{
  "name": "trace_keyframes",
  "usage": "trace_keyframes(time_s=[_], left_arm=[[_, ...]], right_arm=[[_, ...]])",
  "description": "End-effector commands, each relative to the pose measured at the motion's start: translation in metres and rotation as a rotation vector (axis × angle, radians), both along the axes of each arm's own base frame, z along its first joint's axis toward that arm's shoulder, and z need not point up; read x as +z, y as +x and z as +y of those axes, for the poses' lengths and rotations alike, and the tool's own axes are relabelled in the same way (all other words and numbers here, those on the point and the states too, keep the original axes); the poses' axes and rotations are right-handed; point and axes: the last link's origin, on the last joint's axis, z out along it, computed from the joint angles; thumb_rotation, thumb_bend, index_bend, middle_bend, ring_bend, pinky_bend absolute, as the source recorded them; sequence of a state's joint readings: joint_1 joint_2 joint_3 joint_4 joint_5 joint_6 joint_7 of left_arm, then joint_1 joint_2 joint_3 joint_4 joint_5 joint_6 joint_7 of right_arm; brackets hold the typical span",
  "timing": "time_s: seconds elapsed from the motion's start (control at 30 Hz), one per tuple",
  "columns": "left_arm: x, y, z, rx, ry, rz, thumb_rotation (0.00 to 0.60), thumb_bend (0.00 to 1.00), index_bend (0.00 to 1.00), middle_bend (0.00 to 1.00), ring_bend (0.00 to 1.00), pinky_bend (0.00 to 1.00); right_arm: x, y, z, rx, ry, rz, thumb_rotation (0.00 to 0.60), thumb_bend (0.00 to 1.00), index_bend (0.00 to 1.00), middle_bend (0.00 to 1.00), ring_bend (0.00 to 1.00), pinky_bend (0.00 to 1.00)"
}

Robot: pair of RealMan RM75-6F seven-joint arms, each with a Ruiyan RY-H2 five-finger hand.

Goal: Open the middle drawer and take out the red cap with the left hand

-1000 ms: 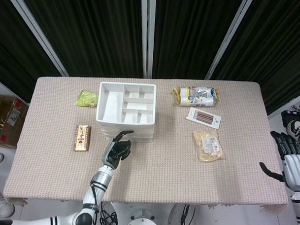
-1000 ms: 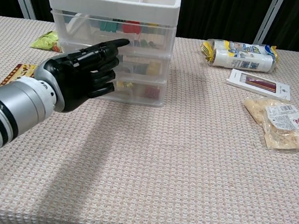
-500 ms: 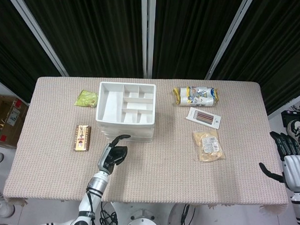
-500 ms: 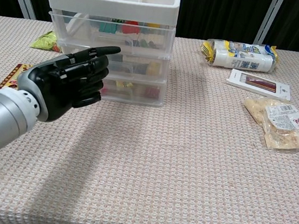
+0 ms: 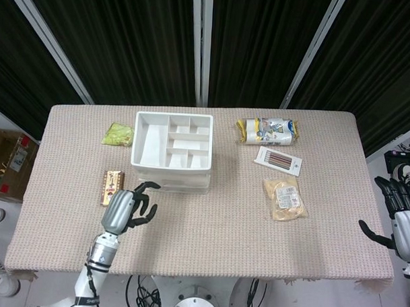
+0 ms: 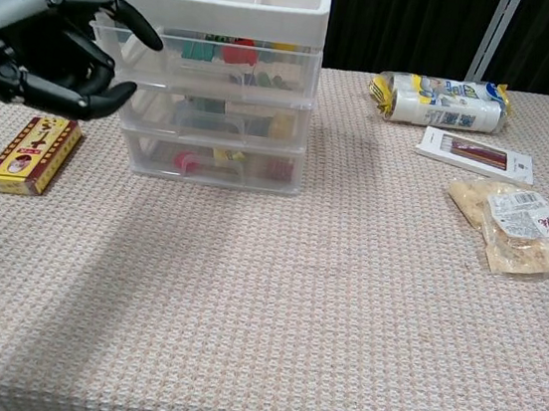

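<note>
Hovering at the left of the frame beside a white, clear-fronted plastic drawer unit (image 6: 206, 67), black left hand (image 6: 55, 48) empty with fingers loosely curled apart, middle drawer (image 6: 215, 116) not yet opened, red cap not clearly identifiable inside, right hand (image 5: 399, 217) idle, spread wide.

Looked like a lab or robot test studio: black curtains (image 5: 128, 36) hung between white frame posts (image 5: 203, 46) at the far side, a cloth-covered table (image 5: 208, 241) stood on bare floor, cables (image 5: 254, 293) trailed beneath its near edge, a cardboard box (image 5: 6, 163) sat at left.
</note>
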State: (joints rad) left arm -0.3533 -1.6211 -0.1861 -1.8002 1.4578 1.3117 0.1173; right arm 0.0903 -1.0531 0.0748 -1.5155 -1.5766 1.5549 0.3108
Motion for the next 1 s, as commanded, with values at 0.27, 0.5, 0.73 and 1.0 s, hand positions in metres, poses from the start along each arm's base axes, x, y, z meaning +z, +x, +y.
trace_keyframes(time_s=[0.27,0.5,0.73,1.0], left_arm=[[0.002,0.006,0.025,-0.023,0.035,0.158,0.600,0.37,0.29,0.82,0.90,1.00],[-0.006,0.006,0.030,-0.013,0.055,0.197,0.600,0.37,0.27,0.82,0.90,1.00],[-0.011,0.006,0.032,-0.026,0.077,0.259,0.600,0.37,0.27,0.82,0.90,1.00],[-0.012,0.012,0.035,-0.040,0.020,0.240,0.600,0.36,0.33,0.82,0.90,1.00]], right_arm=[[0.000,-0.003,0.000,-0.011,0.000,-0.005,0.600,0.17,0.00,0.08,0.00,0.04],[-0.001,-0.006,0.002,-0.020,-0.001,-0.011,0.600,0.17,0.00,0.08,0.00,0.04],[-0.002,-0.008,0.003,-0.027,-0.001,-0.016,0.600,0.17,0.00,0.08,0.00,0.04],[-0.001,-0.010,0.003,-0.035,-0.003,-0.019,0.600,0.17,0.00,0.08,0.00,0.04]])
